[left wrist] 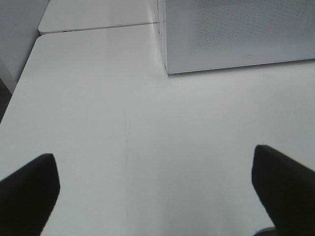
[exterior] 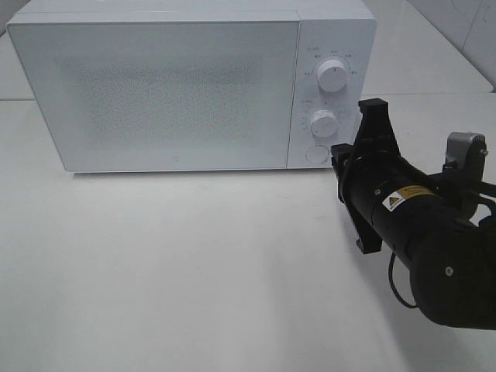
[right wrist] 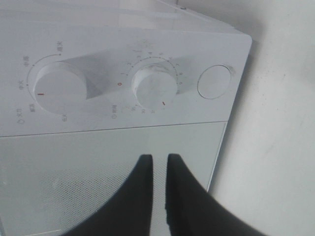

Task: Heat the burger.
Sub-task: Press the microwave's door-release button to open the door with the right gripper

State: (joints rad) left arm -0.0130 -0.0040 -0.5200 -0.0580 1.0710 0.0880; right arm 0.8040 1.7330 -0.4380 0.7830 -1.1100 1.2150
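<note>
The burger is out of view in every frame. The white microwave (exterior: 170, 93) stands at the back of the table with its door closed; its mesh window shows nothing inside. My right gripper (exterior: 338, 155) is shut and empty, right in front of the microwave's lower right, by the round door button (exterior: 316, 153). In the right wrist view its tips (right wrist: 160, 157) lie over the door's edge below the timer knob (right wrist: 152, 88). My left gripper (left wrist: 156, 189) is open and empty over bare table, off the microwave's left corner (left wrist: 170, 69).
The control panel has an upper power knob (exterior: 334, 75), a lower timer knob (exterior: 324, 122) and the round button (right wrist: 214, 81). The white table (exterior: 194, 271) stretches in front. A seam between table tops (left wrist: 98, 27) runs behind the microwave.
</note>
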